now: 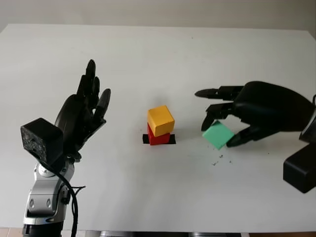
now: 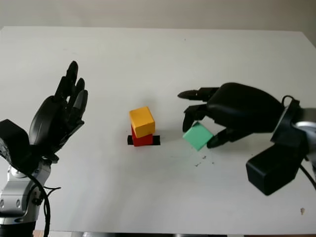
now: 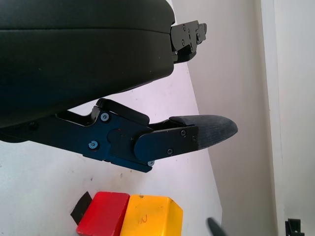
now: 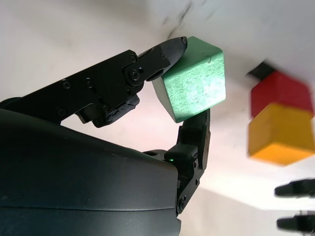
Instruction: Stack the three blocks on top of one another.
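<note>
A yellow block (image 1: 161, 120) sits on a red block (image 1: 158, 138) at the table's middle, over a small black mark (image 1: 145, 138). To their right my right hand (image 1: 224, 126) is shut on a green block (image 1: 217, 135), pinched between thumb and finger and tilted, just above the table. The right wrist view has the green block (image 4: 193, 84) held at the fingertips (image 4: 170, 48), with the yellow block (image 4: 278, 133) and red block (image 4: 280, 93) beyond it. My left hand (image 1: 89, 101) is open, raised to the left of the stack.
The white table (image 1: 158, 59) stretches wide around the stack. Small dark specks (image 1: 217, 159) lie on it below the green block. The table's far edge meets a pale wall.
</note>
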